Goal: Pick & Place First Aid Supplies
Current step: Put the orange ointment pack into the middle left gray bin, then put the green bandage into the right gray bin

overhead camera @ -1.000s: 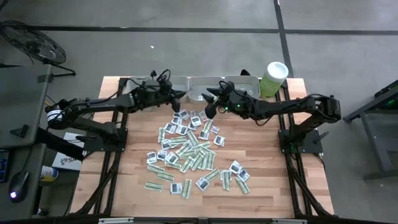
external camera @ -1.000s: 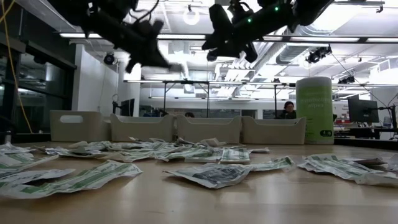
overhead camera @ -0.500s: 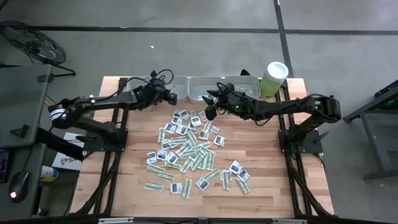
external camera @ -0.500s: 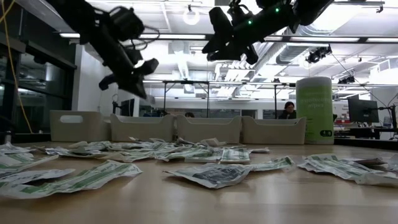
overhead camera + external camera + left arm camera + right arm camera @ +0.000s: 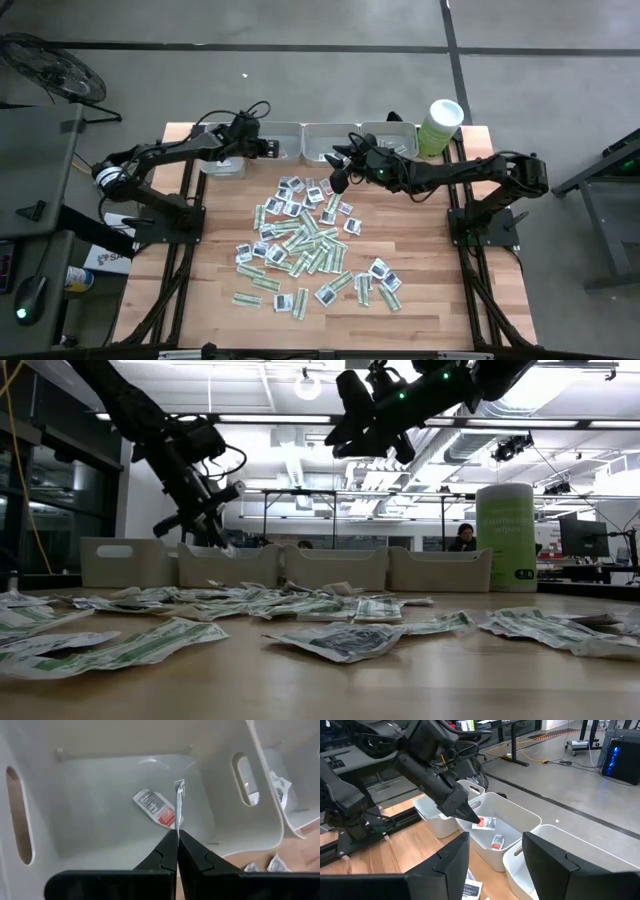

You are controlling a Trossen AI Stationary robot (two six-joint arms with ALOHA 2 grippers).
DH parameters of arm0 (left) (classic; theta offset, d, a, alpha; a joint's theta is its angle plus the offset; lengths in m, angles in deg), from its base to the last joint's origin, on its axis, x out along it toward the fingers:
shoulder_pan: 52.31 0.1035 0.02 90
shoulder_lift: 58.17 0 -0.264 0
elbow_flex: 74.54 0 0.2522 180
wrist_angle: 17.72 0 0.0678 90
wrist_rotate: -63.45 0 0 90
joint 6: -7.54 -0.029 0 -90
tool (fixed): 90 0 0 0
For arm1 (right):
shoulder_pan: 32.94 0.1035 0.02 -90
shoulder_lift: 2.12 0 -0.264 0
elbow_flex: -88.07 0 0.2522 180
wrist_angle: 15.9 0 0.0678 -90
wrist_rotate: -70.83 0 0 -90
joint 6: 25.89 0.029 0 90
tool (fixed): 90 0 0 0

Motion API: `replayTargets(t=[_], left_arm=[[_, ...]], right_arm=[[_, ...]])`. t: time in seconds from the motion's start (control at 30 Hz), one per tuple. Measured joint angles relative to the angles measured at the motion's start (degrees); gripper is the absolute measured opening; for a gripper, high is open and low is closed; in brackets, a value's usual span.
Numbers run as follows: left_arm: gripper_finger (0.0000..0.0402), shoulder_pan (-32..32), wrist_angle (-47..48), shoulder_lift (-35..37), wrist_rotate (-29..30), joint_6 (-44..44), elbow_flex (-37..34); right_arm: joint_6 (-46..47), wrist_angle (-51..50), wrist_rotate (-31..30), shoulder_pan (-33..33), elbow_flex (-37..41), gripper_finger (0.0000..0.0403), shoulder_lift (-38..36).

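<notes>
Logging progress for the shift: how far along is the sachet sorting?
Early. One sachet already lies in the grey tray. The left gripper holds another sachet over it. The right gripper hangs open. Dozens of sachets remain on the table.

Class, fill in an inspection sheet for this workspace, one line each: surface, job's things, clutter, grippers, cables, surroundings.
Surface: wooden table, trays along its far edge.
Job's things: sachets scattered across the middle; one sachet lies flat in a grey tray; another thin sachet is pinched edge-on.
Clutter: pale green tub with a white lid at the far right corner, beside the row of trays.
Grippers: left gripper shut on the thin sachet, over the tray; right gripper open, raised near the trays.
Cables: dark loops on the left arm.
Surroundings: floor fan, a seated person in the room behind.
</notes>
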Motion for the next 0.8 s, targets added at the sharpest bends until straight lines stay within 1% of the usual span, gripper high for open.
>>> replayTargets(t=[0.13,0.37,0.47,0.53,0.63,0.8], left_arm=[[0.0021,0.59,-0.13,-0.2,-0.65,0.03,0.0],[0.0073,0.42,-0.61,-0.2,-0.56,-1.59,0.0],[0.0084,0.45,-2.39,0.75,-2.62,-5.15,0.0],[0.0086,0.42,-4.49,2.52,-3.62,-7.95,0.0],[0.0086,-0.79,-6.81,5.75,-6.92,-13.73,0.0],[0.0087,-4.8,-6.66,11.46,-10.29,-21.11,0.02]], right_arm=[[-0.01,-0.01,0.01,0.0,0.0,0.0177,0.0],[0.02,-0.22,0.03,0.0,0.0,0.0177,0.0],[0.84,-1.51,0.69,0.0,0.0,0.0177,0.0],[2.15,-2.62,2.4,0.0,0.0,0.0177,0.0],[4.78,-5.6,4.17,0.0,0.0,0.0177,0.0],[14.9,-13.73,4.35,0.0,0.0,0.0177,0.0]])
